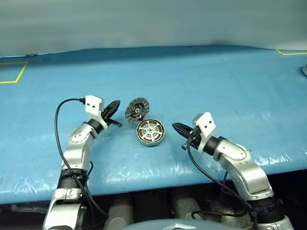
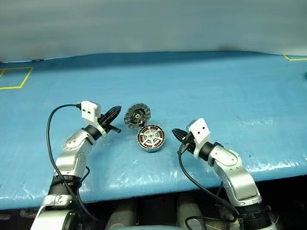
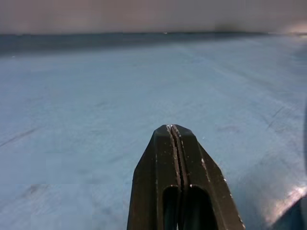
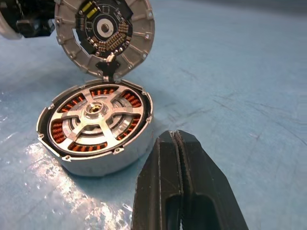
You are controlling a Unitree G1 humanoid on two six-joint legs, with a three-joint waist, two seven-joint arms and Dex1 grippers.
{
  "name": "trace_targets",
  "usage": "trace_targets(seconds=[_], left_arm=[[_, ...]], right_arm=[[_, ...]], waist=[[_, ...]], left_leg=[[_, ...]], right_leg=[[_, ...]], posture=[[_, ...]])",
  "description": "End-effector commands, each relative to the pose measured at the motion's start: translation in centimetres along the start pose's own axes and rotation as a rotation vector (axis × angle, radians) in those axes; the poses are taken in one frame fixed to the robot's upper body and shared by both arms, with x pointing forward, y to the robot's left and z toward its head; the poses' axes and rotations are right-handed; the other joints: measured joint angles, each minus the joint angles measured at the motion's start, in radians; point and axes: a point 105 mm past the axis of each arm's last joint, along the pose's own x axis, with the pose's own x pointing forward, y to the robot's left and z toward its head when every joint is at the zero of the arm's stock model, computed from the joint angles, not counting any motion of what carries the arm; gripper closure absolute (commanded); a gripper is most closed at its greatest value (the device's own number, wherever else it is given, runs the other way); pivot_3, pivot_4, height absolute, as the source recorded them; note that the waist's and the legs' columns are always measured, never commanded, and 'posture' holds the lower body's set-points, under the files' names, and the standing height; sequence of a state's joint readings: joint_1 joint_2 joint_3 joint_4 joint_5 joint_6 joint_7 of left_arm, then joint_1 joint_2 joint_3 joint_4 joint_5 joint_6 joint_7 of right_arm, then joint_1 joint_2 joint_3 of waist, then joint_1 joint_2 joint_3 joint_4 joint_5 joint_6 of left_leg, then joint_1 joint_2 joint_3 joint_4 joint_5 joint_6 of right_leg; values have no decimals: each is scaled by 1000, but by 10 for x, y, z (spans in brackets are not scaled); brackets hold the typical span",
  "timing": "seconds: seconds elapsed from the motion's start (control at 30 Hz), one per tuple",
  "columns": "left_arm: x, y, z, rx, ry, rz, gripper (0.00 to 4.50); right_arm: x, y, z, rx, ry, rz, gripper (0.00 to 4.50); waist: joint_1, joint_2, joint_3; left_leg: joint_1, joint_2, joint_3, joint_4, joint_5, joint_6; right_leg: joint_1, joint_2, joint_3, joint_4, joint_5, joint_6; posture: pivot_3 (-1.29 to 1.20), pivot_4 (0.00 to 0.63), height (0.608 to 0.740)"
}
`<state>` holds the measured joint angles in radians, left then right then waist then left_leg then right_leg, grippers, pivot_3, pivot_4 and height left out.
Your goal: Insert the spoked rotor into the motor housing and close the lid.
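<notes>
Blue plastic sheeting (image 1: 203, 82) covers a wide table under a plain grey wall, with yellow tape outlines near its far corners. Landmark: the motor housing (image 1: 150, 133), a shallow round silver cup lying flat near the table's front edge. Left of the housing, the left gripper (image 1: 114, 107) hovers above the sheeting, its two black fingers clenched together on nothing, tips pointing past the far side of the lid and close beside its rim; contact cannot be judged. The lid (image 1: 137, 109), a round notched grey disc with a dark segmented inner face, stands propped open just behind the housing on its hinge, slightly to the left. Inside the housing sits the spoked rotor (image 4: 96, 120), black ring with silvery spokes and hub, copper windings visible between the spokes. Right of the housing, the right gripper (image 1: 177, 128) rests low near the sheeting, fingers pressed together and empty, aimed at the housing's side, near but apart from it.
</notes>
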<state>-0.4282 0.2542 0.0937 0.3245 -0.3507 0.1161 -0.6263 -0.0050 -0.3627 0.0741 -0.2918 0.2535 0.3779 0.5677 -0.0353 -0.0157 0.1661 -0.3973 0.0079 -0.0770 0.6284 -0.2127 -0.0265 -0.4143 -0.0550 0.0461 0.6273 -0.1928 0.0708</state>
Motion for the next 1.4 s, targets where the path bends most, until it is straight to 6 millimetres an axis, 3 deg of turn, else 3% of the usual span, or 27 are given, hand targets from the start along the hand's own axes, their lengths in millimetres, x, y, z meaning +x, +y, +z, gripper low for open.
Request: trace_targets(seconds=[0.03, 0.33, 0.8, 0.97, 1.4], left_arm=[[12, -9, 13, -97, -51, -113, 4500], [22, -53, 15, -216, 7, -458, 4500], [-1, -100, -13, -178, 104, -614, 4500], [-8, -106, -20, -206, 114, -600, 4500], [-19, -97, -37, -195, 172, -519, 4500]], right_arm=[[-2, -3, 19, -48, -71, -38, 4445], [-5, -7, 20, -65, -76, -62, 4445], [-7, -11, 16, -74, -66, -108, 4445], [-7, -12, 17, -71, -69, -123, 4445], [0, -5, 18, -62, -78, -110, 4445]], waist=[[-2, 0, 0], [-2, 0, 0], [-1, 0, 0], [-1, 0, 0], [-1, 0, 0]], left_leg=[[0, 0, 0, 0, 0, 0], [-1, 0, 0, 0, 0, 0], [0, 0, 0, 0, 0, 0], [0, 0, 0, 0, 0, 0], [0, 0, 0, 0, 0, 0]], right_leg=[[0, 0, 0, 0, 0, 0], [0, 0, 0, 0, 0, 0], [0, 0, 1, 0, 0, 0], [0, 0, 1, 0, 0, 0], [0, 0, 1, 0, 0, 0]], posture=[[0, 150, 740], [0, 150, 740], [0, 150, 740], [0, 150, 740], [0, 150, 740]])
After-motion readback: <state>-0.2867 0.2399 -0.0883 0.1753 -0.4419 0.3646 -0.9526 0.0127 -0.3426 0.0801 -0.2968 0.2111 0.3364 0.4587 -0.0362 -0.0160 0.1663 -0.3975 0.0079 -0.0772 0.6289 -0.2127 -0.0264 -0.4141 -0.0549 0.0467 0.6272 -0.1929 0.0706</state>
